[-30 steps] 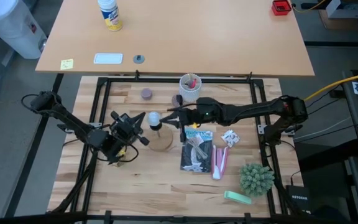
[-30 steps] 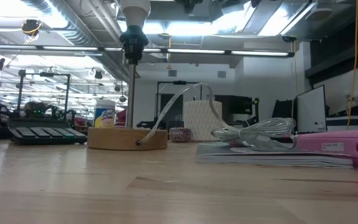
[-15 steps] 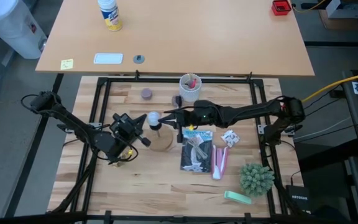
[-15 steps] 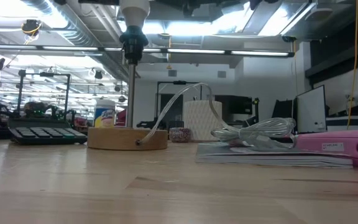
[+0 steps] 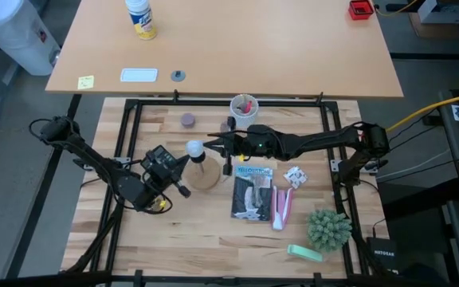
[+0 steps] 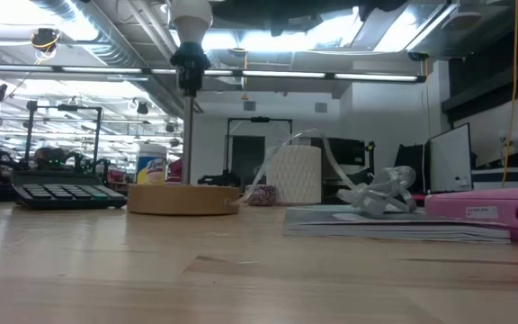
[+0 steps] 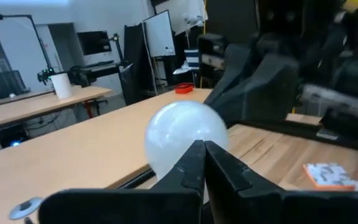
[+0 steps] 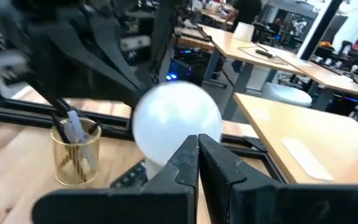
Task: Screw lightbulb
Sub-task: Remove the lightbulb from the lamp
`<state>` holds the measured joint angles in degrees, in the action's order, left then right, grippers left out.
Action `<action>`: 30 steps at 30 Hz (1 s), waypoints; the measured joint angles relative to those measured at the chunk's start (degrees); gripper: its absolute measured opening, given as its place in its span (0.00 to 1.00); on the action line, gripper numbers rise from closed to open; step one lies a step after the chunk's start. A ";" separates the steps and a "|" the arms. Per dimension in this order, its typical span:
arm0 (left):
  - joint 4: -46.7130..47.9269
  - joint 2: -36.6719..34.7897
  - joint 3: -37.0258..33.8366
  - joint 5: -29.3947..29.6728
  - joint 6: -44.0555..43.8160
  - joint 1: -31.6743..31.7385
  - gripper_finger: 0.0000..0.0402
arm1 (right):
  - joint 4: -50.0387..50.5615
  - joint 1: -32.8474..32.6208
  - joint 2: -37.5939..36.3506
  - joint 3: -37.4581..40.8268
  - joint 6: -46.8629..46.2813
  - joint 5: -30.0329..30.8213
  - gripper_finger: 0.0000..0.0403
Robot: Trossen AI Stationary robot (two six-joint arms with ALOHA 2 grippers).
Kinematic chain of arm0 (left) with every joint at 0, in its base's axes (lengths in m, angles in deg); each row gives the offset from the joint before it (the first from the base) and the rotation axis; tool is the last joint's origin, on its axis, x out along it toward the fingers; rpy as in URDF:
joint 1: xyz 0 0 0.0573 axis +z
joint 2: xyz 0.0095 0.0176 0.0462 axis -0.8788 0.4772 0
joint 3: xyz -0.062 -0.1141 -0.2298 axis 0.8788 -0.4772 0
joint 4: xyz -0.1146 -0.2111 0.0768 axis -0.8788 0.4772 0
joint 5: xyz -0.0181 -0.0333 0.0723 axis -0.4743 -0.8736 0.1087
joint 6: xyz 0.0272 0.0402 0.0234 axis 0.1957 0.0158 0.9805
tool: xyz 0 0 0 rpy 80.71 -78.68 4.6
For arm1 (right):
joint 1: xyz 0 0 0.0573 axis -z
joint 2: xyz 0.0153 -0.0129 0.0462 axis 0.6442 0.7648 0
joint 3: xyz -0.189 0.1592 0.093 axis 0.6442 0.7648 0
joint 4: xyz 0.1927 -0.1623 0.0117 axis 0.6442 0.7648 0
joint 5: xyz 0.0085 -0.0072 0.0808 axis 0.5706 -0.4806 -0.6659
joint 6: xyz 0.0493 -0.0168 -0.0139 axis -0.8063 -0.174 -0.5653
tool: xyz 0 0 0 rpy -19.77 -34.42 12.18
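The small white frosted pear-shaped lightbulb (image 5: 195,147) sits upright in the black socket post of the round wooden disc stand (image 5: 205,177), screw base down and long axis vertical, just left of table centre. Over the last second, bulb and stand have slid slightly toward 10 o'clock; I judge this nudging, not threading. The left gripper (image 5: 183,159), at the bulb's 7 o'clock, and the right gripper (image 5: 212,144), at its 3 o'clock, are both fully closed and empty.
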<state>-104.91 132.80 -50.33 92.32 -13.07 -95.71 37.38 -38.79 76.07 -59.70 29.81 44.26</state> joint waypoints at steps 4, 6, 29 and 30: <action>-0.16 -0.10 0.00 -0.98 -0.90 -0.07 0.00 | -0.52 1.28 0.00 0.00 -0.01 0.45 0.04; -0.31 -0.09 0.00 -0.98 -0.87 -0.08 0.00 | -0.43 1.58 0.00 0.00 -0.02 0.44 0.04; -6.18 -0.11 0.02 5.68 9.71 5.62 0.00 | 2.03 -3.17 -1.70 0.02 0.55 -3.00 0.04; -5.90 -0.11 0.02 5.14 9.67 5.82 0.00 | 2.10 -3.13 -1.43 0.02 0.55 -2.64 0.04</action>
<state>-110.81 132.69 -50.31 97.46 -3.40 -89.89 39.48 -41.92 74.65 -59.67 30.35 41.62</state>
